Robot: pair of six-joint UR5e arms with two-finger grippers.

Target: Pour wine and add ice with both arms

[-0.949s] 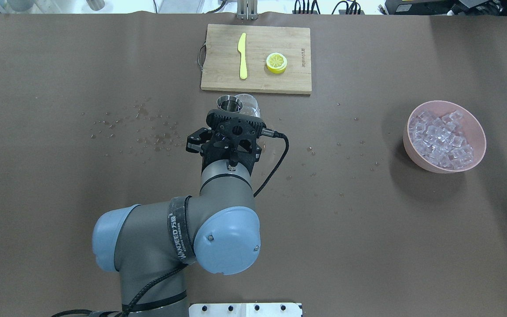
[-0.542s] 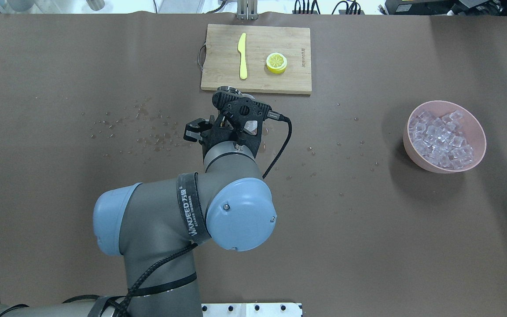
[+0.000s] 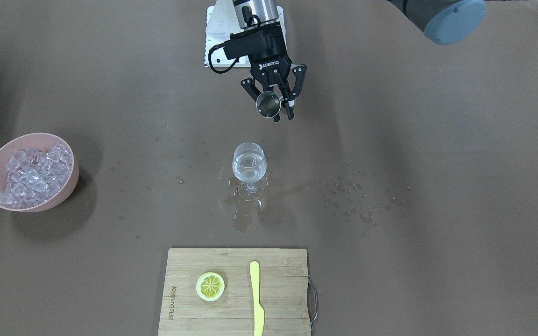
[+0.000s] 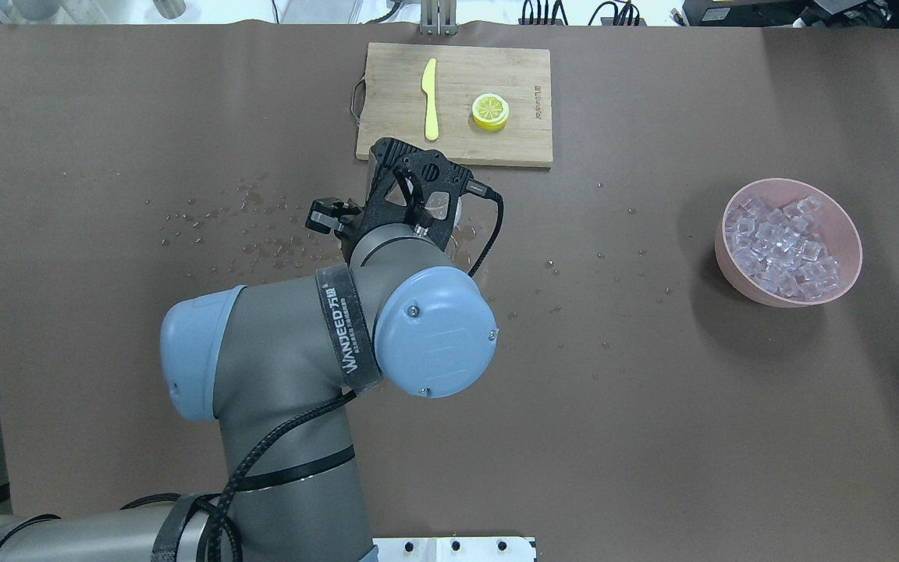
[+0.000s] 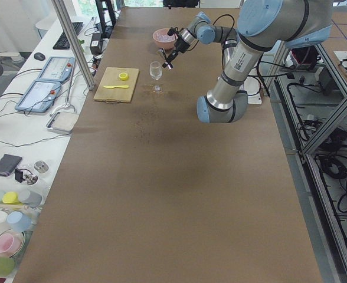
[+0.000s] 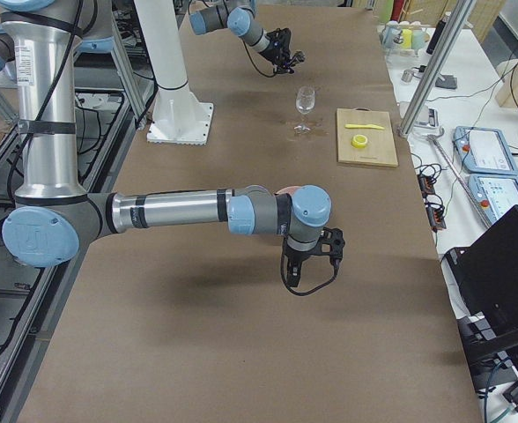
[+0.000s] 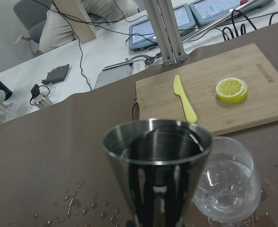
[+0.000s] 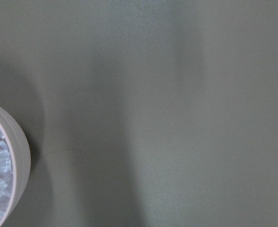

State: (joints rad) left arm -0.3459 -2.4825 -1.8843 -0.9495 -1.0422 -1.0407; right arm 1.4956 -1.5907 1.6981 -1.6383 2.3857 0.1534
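Steel jigger (image 3: pixel 268 103) is clamped between the fingers of the left gripper (image 3: pixel 274 108), upper centre of the front view, its open mouth showing to that camera. Below it in the frame, well apart, the wine glass (image 3: pixel 249 164) stands upright at mid-frame with the clear wine (image 3: pixel 249 171) in its bowl. Spilled drops (image 3: pixel 362 210) dot the brown table (image 3: pixel 437 261) around the foot. At the far left edge the ice (image 3: pixel 31 172) lies heaped in a pink bowl (image 3: pixel 71 183). At the bottom, a wooden board (image 3: pixel 278 275) carries a lemon slice (image 3: pixel 210 286) and a yellow knife (image 3: pixel 257 298). The right gripper (image 6: pixel 316 254) hangs over bare table in the right-side view; whether its fingers are apart or together cannot be told.
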